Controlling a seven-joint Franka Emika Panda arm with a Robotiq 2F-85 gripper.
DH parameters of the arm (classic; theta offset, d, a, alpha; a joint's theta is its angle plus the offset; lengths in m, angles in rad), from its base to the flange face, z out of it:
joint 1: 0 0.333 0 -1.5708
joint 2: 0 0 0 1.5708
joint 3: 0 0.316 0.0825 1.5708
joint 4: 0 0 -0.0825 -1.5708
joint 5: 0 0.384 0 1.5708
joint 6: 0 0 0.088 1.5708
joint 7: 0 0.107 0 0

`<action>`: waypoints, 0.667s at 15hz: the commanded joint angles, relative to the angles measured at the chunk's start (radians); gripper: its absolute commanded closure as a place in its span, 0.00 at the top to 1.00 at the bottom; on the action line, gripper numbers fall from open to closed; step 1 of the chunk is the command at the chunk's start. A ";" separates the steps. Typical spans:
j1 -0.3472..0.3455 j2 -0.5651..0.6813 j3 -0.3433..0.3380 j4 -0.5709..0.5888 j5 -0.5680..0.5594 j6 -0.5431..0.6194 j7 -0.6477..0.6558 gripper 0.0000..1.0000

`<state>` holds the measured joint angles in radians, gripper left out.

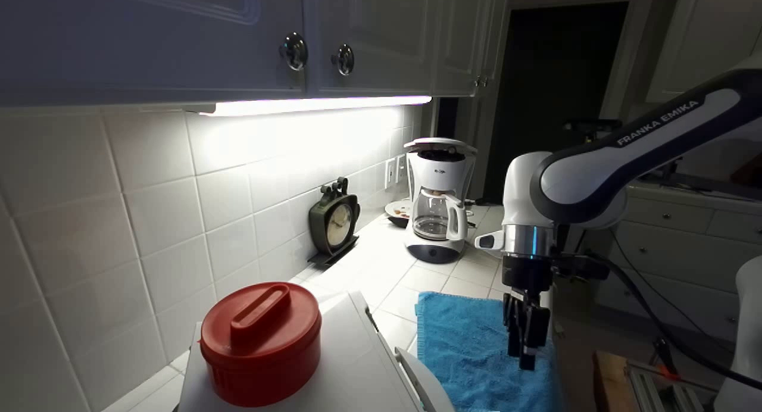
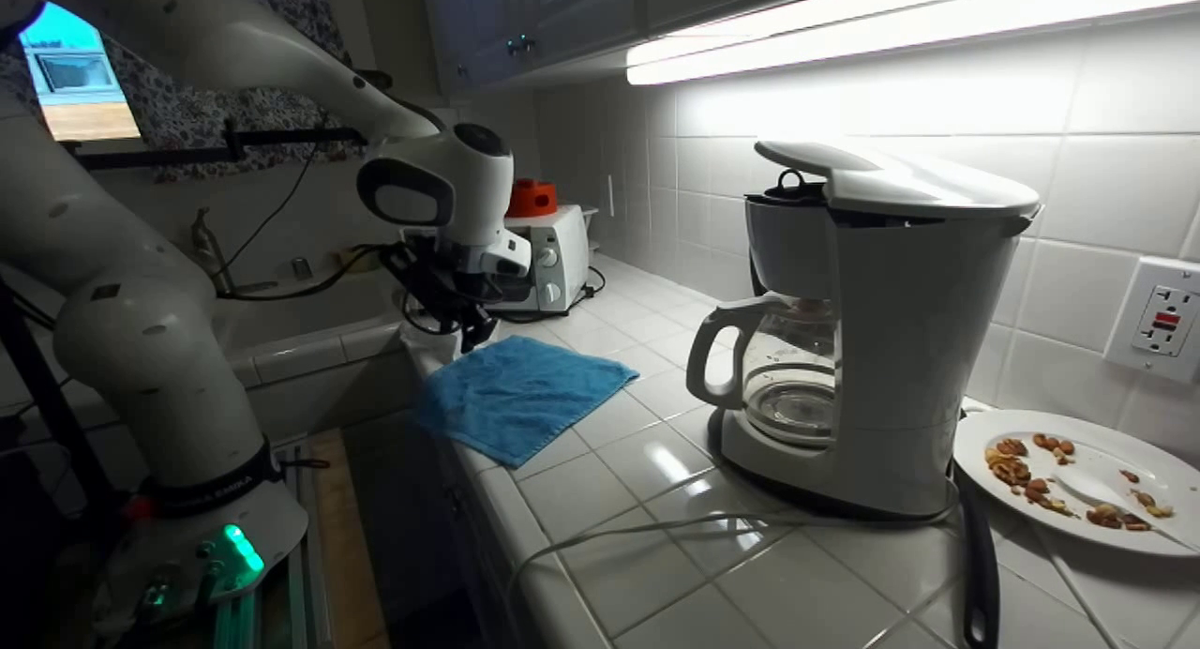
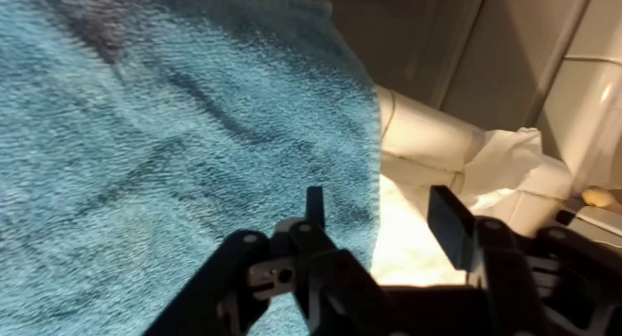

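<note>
Wrist view: one black two-fingered end effector (image 3: 378,205) is seen with fingers (image 3: 449,229) apart at an edge of one blue terry towel (image 3: 233,146), spread on one white-tiled bench (image 3: 425,137).

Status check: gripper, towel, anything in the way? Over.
Gripper open, holding nothing. Blue towel below, on counter; contact unclear. Coffee maker nearby, apart from both.

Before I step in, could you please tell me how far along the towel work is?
Looks done: the blue towel lies spread out on the counter. In hand: nothing held; the gripper stands open at the towel's edge. Left, perhaps: smoothing, since the towel looks creased.
</note>
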<state>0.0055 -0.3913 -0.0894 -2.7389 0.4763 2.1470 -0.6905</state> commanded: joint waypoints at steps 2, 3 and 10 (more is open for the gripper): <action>-0.026 -0.150 0.056 -0.004 -0.243 0.032 0.242 0.98; -0.028 -0.223 0.067 -0.056 -0.295 0.047 0.290 0.99; -0.052 -0.360 0.109 -0.004 -0.528 -0.047 0.534 1.00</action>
<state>-0.0263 -0.6688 -0.0015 -2.7443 0.0245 2.1539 -0.2373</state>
